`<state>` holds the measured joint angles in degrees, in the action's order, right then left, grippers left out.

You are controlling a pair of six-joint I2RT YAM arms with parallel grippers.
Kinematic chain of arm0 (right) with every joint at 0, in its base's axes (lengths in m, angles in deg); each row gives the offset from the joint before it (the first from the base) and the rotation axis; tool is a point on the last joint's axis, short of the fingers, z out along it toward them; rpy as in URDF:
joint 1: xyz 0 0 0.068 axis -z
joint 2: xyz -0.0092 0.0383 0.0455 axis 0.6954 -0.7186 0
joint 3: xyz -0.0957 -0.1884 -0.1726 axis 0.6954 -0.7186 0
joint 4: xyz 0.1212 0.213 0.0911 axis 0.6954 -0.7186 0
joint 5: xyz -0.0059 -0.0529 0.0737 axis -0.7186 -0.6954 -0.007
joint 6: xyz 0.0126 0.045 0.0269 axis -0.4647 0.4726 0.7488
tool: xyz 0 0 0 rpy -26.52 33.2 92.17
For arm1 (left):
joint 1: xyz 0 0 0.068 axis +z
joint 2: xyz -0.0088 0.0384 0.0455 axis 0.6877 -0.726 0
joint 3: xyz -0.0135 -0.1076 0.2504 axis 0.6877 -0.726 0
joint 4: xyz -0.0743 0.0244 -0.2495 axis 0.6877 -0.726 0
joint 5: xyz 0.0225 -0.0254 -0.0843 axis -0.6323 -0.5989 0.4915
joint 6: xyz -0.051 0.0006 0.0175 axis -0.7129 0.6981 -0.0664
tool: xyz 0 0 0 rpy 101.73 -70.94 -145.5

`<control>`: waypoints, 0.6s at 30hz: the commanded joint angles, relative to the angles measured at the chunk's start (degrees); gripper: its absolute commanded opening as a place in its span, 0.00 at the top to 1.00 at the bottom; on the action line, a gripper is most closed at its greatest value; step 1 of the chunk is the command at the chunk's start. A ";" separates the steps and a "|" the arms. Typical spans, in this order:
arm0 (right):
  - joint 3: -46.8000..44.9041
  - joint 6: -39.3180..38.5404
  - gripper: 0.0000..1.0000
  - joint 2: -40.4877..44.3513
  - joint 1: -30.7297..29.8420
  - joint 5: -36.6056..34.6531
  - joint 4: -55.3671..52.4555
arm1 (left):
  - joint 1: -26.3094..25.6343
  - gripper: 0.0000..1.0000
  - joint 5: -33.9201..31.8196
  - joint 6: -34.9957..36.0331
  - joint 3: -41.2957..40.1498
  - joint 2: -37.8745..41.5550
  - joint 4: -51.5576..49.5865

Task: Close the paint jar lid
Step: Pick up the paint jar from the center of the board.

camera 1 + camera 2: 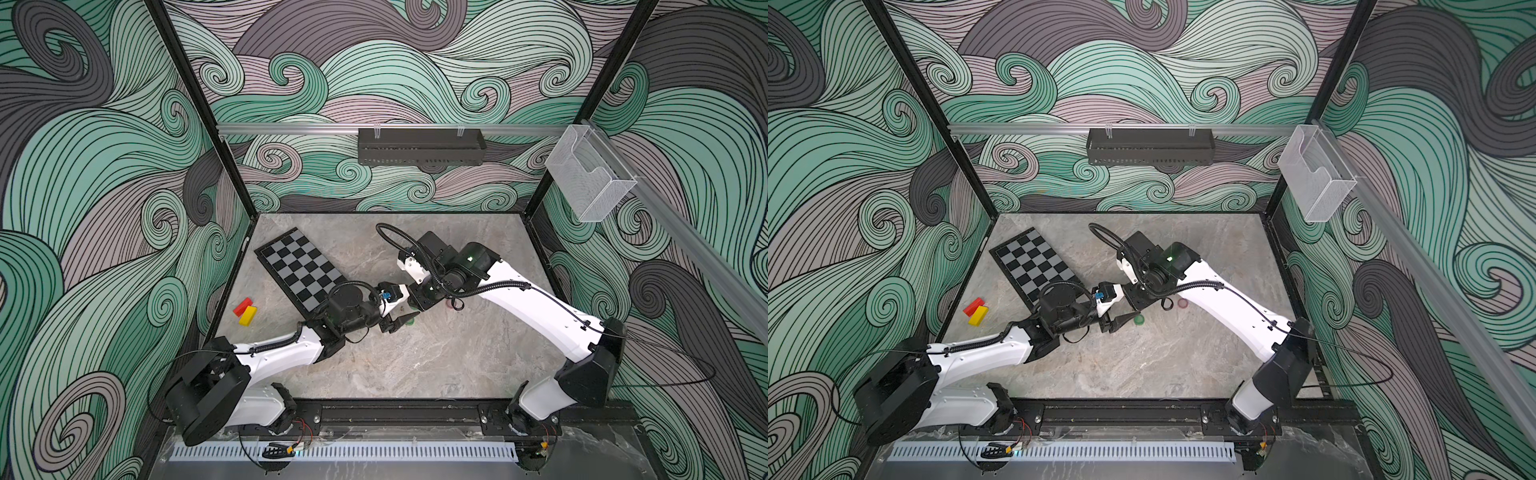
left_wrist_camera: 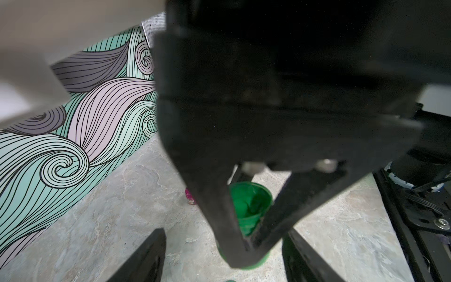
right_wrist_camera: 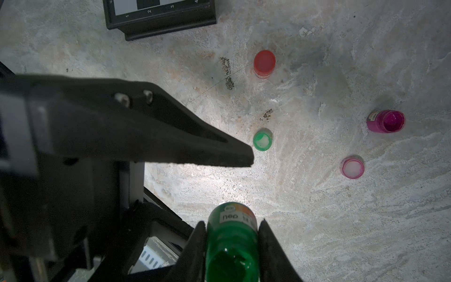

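You're clamping the jar (image 3: 231, 240) in the right gripper (image 3: 232, 222), mouth pointing up, axis near upright; left gripper (image 2: 223, 232) is standing wide.

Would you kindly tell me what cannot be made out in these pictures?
- Green jar: hidden under the right arm in both top views; near end cut off by the right wrist view's edge.
- Its label: small print unreadable.
- Its sides, left wrist view: covered by blurred fingers of the right gripper.
- Pink ring in a top view: too small to tell jar from lid.
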<state>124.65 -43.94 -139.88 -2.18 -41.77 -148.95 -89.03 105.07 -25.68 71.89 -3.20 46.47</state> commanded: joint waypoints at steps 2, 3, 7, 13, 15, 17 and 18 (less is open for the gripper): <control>2.11 0.74 0.67 -1.74 -0.34 1.48 0.84 | -0.62 0.29 -0.28 0.18 2.28 -0.75 2.48; 2.27 0.82 0.67 -1.91 -0.34 1.69 0.89 | -0.67 0.30 -0.28 0.10 2.29 -0.80 2.48; 2.71 0.98 0.67 -2.17 -0.43 1.84 0.84 | -0.82 0.34 -0.28 0.12 2.24 -0.59 2.53; 3.16 1.17 0.67 -2.49 -0.62 1.83 0.87 | -0.91 0.39 -0.19 0.05 2.22 -0.68 2.30; 3.24 1.18 0.67 -2.42 -0.61 1.81 0.86 | -0.91 0.43 -0.10 -0.11 2.24 -0.65 2.22; 3.23 1.31 0.67 -2.39 -0.61 1.77 0.85 | -0.91 0.46 -0.05 -0.21 2.38 -0.74 1.98; 3.23 1.26 0.67 -2.36 -0.64 1.81 0.84 | -0.91 0.48 -0.03 -0.20 2.48 -0.82 1.79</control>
<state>126.25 -43.06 -140.95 -2.18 -41.35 -149.69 -89.40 105.01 -25.88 71.89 -3.39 47.98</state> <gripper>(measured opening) 0.328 0.532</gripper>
